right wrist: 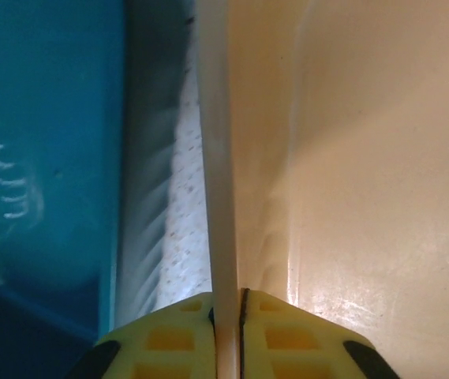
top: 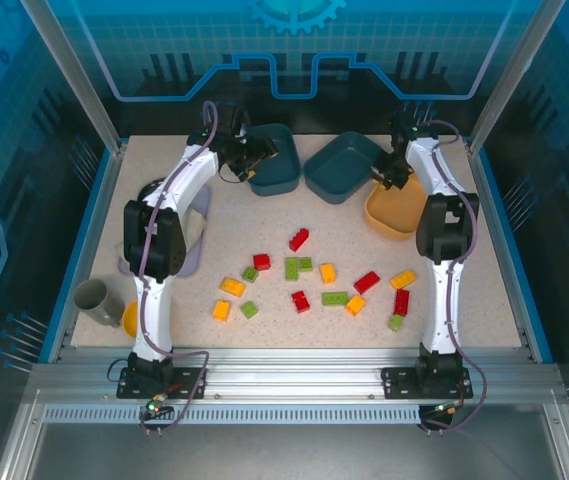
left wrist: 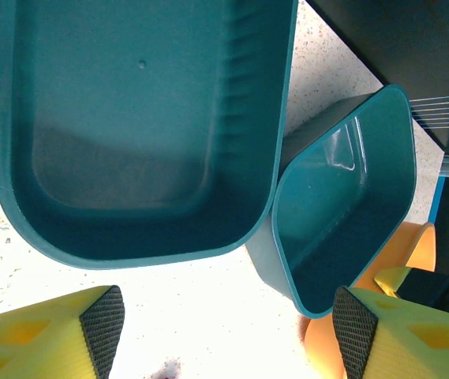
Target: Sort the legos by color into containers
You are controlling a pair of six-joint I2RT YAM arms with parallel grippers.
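The right tool (right wrist: 228, 316) is clamped on the rim of the light orange tray (top: 396, 218), which the right arm (top: 446, 232) partly hides from above. The left tool (left wrist: 228, 328) hangs open over a teal tray (left wrist: 129, 103) cut off by the frame, with a second teal tray (left wrist: 342, 205) beside it. The legos (top: 304, 280) lie scattered on the desk (top: 474, 290).

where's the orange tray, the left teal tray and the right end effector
orange tray (top: 394, 216): top view, bare floor
left teal tray (top: 276, 168): top view, inner floor
right end effector (right wrist: 228, 308): right wrist view, between the fingertips, shut on the orange rim
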